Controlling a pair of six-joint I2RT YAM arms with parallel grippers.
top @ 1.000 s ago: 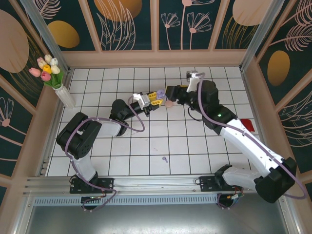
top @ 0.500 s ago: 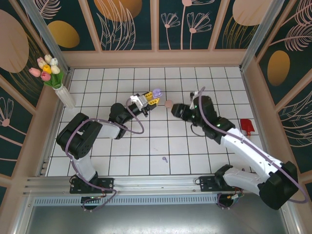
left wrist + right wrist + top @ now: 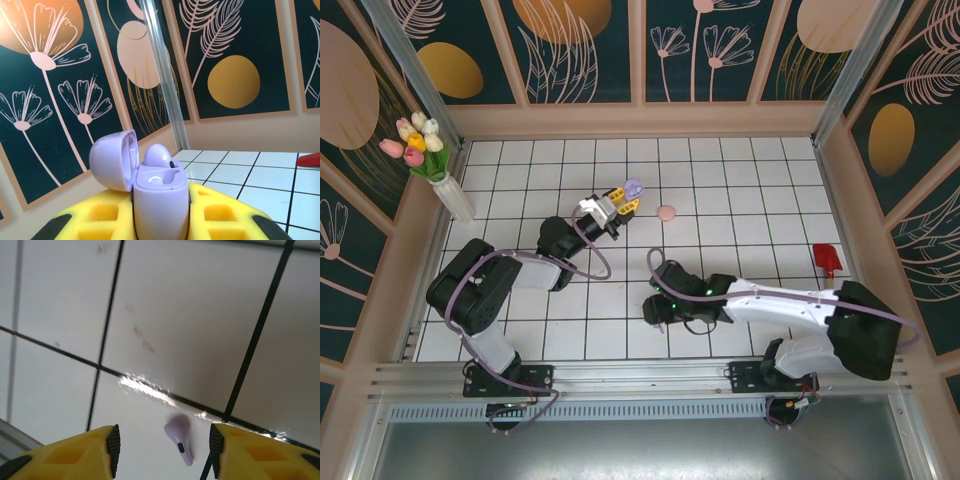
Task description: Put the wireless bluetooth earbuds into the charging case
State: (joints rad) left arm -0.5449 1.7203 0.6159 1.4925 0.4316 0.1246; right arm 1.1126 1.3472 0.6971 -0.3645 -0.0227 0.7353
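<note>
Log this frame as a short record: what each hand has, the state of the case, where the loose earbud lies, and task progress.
left hand: shut on lilac case, held upright
lilac case: lid open, one seated bud, socket beside it looks empty
right hand: open, low over the table
loose lilac earbud: lying on a tile between the right fingers, not gripped
pink case: on the table, apart from both hands
progress: loose earbud not yet picked up
</note>
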